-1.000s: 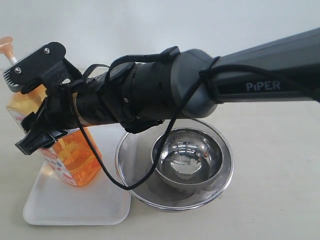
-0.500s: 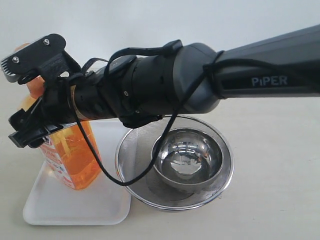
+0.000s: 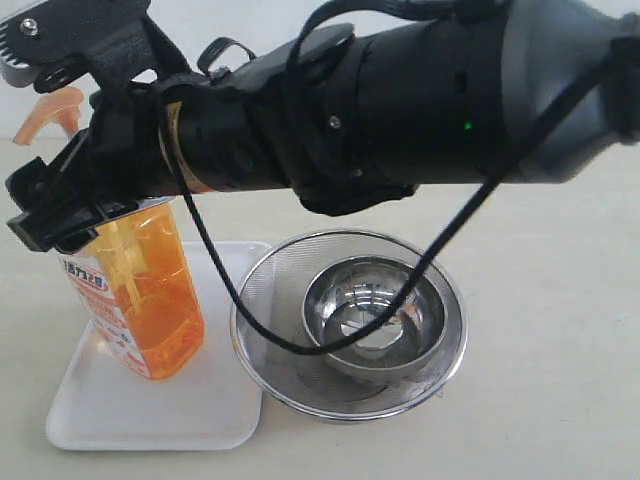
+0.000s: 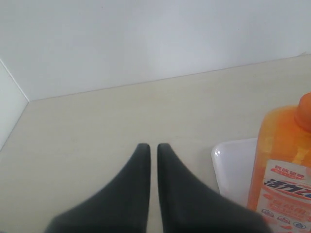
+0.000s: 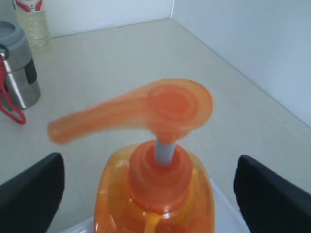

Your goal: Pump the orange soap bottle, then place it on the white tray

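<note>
Right pincer [image 5: 149, 165]: spread wide and gripping nothing. Its two dark fingers [image 5: 29, 194] stand off to either side of the orange soap bottle [image 3: 150, 310], with clear desk showing in both gaps. The wrist camera looks down onto the pump head [image 5: 177, 104]. The head is raised on its pale stem [image 5: 163, 151], and we see the long spout a little blurred.

In the exterior view we note the bottle standing upright on the white tray [image 3: 210, 410], toward the tray's back left part, with its label facing forward. The right arm [image 3: 420, 100] reaches across from the right, above the bottle's shoulder, and hides part of the pump.

Just beside the tray on the right sits a round steel mesh strainer [image 3: 262, 300] with a shiny steel bowl [image 3: 330, 300] resting inside it.

Left pincer [image 4: 150, 148]: fingers pressed together with only a thin slit between them, nothing in it. It hangs over bare desk [image 4: 97, 126], apart from the tray corner and the bottle.

Farther off on the desk in the right wrist view are a grey flask [image 5: 17, 63] with a red cord [image 5: 12, 109] and a clear bottle [image 5: 31, 22].
</note>
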Controlling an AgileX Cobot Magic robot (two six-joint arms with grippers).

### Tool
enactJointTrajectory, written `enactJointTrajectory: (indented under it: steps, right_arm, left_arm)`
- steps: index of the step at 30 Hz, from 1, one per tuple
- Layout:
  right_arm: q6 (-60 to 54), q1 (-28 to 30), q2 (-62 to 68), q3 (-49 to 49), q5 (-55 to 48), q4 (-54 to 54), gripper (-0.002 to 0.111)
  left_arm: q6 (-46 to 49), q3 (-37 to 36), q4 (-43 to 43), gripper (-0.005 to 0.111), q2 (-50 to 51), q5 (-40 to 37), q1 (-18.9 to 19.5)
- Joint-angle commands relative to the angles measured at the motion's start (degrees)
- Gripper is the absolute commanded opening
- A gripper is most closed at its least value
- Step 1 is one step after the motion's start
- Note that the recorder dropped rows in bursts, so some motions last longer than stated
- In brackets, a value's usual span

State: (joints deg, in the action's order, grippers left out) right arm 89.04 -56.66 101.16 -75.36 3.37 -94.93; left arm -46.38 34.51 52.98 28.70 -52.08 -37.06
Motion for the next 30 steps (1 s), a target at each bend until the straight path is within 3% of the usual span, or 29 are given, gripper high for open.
enactJointTrajectory:
  steps: [1, 9, 21, 24, 28, 30]
  right_arm:
    - [-0.1, 0.1, -7.0, 5.9, -0.1, -0.1, 0.085]
    - [-0.1, 0.1, -14.8, 15.6, -2.2, -0.1, 0.085]
    - [5.2, 0.1, -14.5, 16.2, -2.1, -0.1, 0.082]
    - [5.4, 0.1, -14.5, 16.2, -1.9, -0.1, 0.057]
    - [5.4, 0.1, -14.5, 16.2, -1.1, -0.1, -0.001]
    - [4.2, 0.1, -14.5, 16.2, -2.8, -0.2, 0.003]
  left_arm:
    - [0.2, -0.2, 0.6, 0.005, -0.3, -0.4, -0.1]
    - [0.2, -0.2, 0.6, 0.005, -0.3, -0.4, -0.1]
    - [-0.2, -0.2, 0.4, 0.005, -0.2, -0.2, -0.1]
    - [-0.2, -0.2, 0.4, 0.005, -0.2, -0.2, -0.1]
    - [-0.3, -0.2, 0.4, 0.005, -0.2, -0.2, -0.1]
    - [-1.2, -0.2, -0.1, 0.005, -0.2, -0.2, -0.1]
